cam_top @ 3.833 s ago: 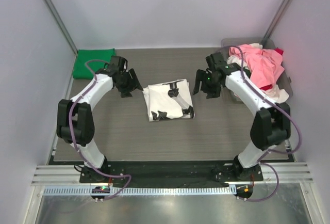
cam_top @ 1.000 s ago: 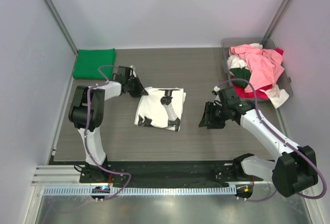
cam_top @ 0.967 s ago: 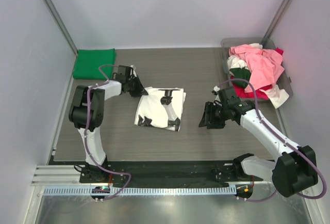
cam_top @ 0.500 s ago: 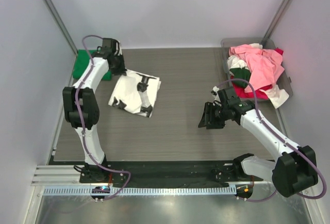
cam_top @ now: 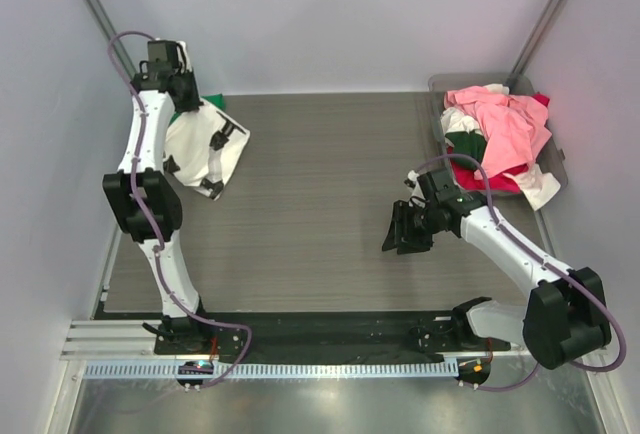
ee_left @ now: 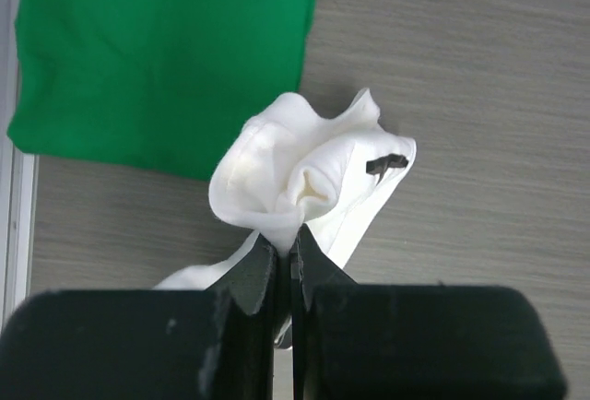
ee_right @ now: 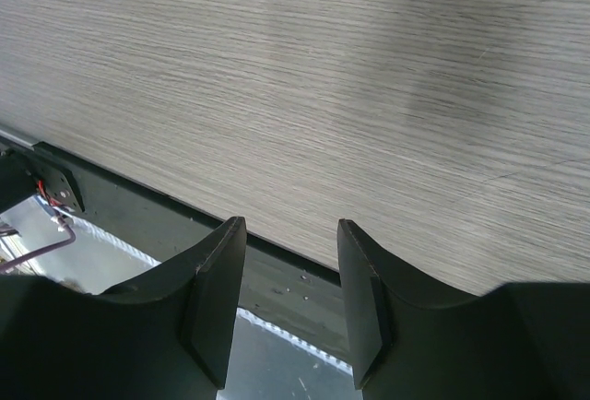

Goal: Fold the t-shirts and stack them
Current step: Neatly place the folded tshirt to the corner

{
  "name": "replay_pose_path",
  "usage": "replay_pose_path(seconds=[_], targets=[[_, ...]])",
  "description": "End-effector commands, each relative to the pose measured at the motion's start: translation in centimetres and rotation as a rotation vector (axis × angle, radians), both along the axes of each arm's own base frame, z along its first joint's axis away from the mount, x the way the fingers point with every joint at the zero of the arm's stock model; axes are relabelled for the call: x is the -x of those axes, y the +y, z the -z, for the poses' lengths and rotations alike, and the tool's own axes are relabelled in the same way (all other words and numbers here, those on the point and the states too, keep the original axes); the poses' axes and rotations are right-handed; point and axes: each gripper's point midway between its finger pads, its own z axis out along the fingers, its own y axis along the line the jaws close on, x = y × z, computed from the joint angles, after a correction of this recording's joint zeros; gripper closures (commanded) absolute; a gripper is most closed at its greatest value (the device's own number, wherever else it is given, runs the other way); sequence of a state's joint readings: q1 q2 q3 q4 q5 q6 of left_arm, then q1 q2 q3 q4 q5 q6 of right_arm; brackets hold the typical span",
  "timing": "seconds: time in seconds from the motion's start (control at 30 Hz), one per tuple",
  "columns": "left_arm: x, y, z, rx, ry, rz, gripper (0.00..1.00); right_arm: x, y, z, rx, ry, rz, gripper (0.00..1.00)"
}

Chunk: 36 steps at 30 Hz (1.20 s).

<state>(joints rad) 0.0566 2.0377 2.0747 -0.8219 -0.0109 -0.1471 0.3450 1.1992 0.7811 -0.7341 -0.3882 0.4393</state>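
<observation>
left gripper [ee_left: 284, 251] pinched fully closed on bunched edge of white t-shirt [ee_left: 304, 174], raised at far left corner of table [ee_right: 369, 68]. shirt hangs down, partly above folded green t-shirt [ee_left: 157, 50]. right gripper [ee_right: 289, 234] half open, holds nothing, low over bare table. other t-shirts [cam_top: 500, 124] piled in tray [cam_top: 438, 87], far right.

The left arm [cam_top: 140, 169] stands stretched up from its base toward 11 o'clock in the top view. At its end the left gripper [ee_left: 286, 257] has its jaws pressed together on a bunched fold of the white t-shirt [ee_left: 309, 165]. The right arm [cam_top: 505, 249] is bent at the elbow near 5 o'clock, and the right gripper [ee_right: 290, 229] is low at about 4 o'clock with its jaws apart.
</observation>
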Motion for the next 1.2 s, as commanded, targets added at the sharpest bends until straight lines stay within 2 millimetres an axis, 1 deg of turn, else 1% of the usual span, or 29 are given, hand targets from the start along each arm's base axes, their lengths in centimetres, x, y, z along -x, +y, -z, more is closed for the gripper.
replay_pose_path(seconds=[0.0, 0.03, 0.17, 0.2, 0.23, 0.27, 0.33, 0.37, 0.4, 0.43, 0.5, 0.57, 0.67, 0.7, 0.83, 0.97, 1.17], targets=[[-2.2, 0.9, -3.0, 0.025, -0.098, 0.031, 1.00, -0.1, 0.4, 0.0, -0.016, -0.002, -0.026, 0.50], [-2.6, 1.5, -2.6, 0.038, -0.092, 0.017, 1.00, -0.1, 0.4, 0.1, -0.012, 0.003, -0.026, 0.50], [-3.9, 2.2, -3.4, 0.086, -0.146, -0.003, 1.00, -0.2, 0.4, 0.4, -0.007, 0.018, -0.022, 0.50], [-4.2, 2.1, -3.5, 0.113, -0.155, -0.003, 1.00, -0.1, 0.4, 0.5, -0.007, 0.019, -0.022, 0.50], [-4.7, 2.5, -4.1, 0.122, -0.188, -0.009, 1.00, -0.1, 0.4, 0.5, -0.006, 0.022, -0.022, 0.50], [-5.0, 2.8, -4.0, 0.137, -0.194, -0.016, 1.00, -0.1, 0.3, 0.5, -0.004, 0.024, -0.020, 0.50], [-5.6, 2.7, -5.1, 0.174, -0.236, -0.002, 1.00, -0.1, 0.4, 0.7, -0.003, 0.031, -0.022, 0.50], [-5.8, 2.7, -5.2, 0.182, -0.243, 0.002, 1.00, -0.1, 0.3, 0.8, -0.001, 0.037, -0.020, 0.50], [-6.0, 2.6, -5.7, 0.196, -0.256, 0.007, 1.00, 0.0, 0.3, 1.0, 0.003, 0.042, -0.022, 0.50], [-6.3, 2.6, -6.6, 0.202, -0.285, 0.011, 1.00, 0.0, 0.3, 1.1, 0.003, 0.045, -0.020, 0.50], [-6.5, 2.7, -7.6, 0.213, -0.317, 0.003, 1.00, 0.0, 0.3, 1.3, 0.009, 0.057, -0.019, 0.50], [-6.9, 2.5, -9.2, 0.224, -0.367, 0.011, 1.00, -0.1, 0.2, 1.4, 0.012, 0.056, -0.019, 0.51], [-7.2, 2.8, -10.2, 0.215, -0.393, 0.012, 1.00, -0.1, 0.2, 1.6, 0.016, 0.064, -0.017, 0.51], [-7.3, 2.9, -10.8, 0.217, -0.408, 0.014, 1.00, -0.1, 0.2, 1.7, 0.017, 0.067, -0.017, 0.51], [-7.3, 3.0, -11.7, 0.215, -0.432, 0.014, 1.00, -0.1, 0.3, 1.9, 0.017, 0.070, -0.020, 0.51], [-7.4, 3.2, -11.7, 0.212, -0.439, 0.013, 1.00, -0.1, 0.3, 2.1, 0.017, 0.081, -0.022, 0.51], [-7.8, 3.4, -10.7, 0.207, -0.424, 0.019, 1.00, -0.1, 0.4, 2.1, 0.015, 0.084, -0.023, 0.51]])
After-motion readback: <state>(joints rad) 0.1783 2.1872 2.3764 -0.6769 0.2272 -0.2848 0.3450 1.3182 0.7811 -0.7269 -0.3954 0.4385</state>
